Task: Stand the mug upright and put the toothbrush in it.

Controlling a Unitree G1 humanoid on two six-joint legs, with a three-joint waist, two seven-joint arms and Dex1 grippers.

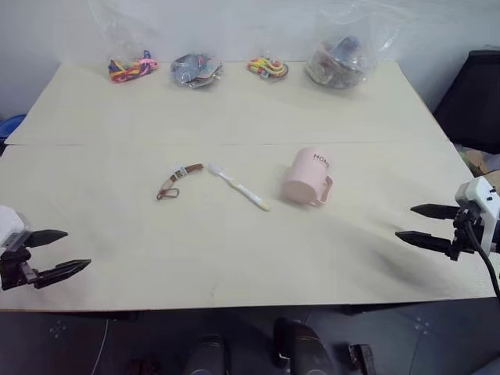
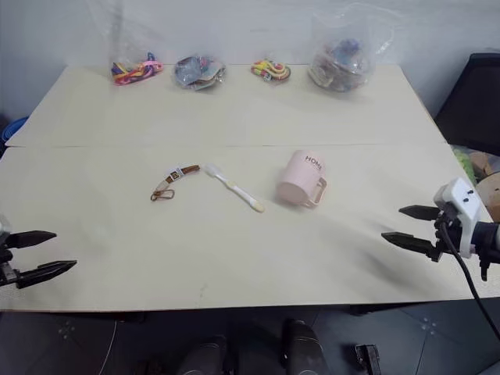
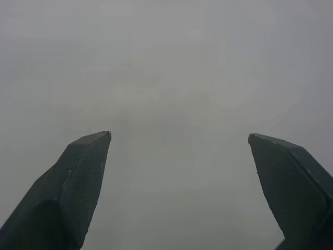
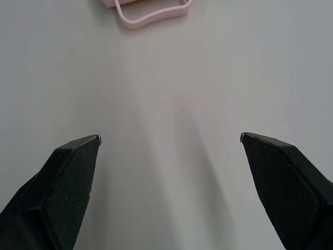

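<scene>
Left eye view: I'm seeing the mug [image 1: 307, 177] lying tipped mid-counter [image 1: 234, 250], holding nothing, handle toward the right. Just left, the toothbrush [image 1: 237, 186] is lying diagonally, bristles pointing far-left. Left pincer [image 1: 55, 253] and right pincer [image 1: 416, 223] are both hovering open, empty.

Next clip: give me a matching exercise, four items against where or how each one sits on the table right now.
Items:
1. mug
2. toothbrush
3. brown strap
4. right gripper

States:
A. open, empty, near the table's right edge
B. lying flat between the strap and the mug
C. tipped on its side, handle toward the right edge
D. left of the toothbrush, metal clasp at its near end

Pairs: 1-C, 2-B, 3-D, 4-A
</scene>
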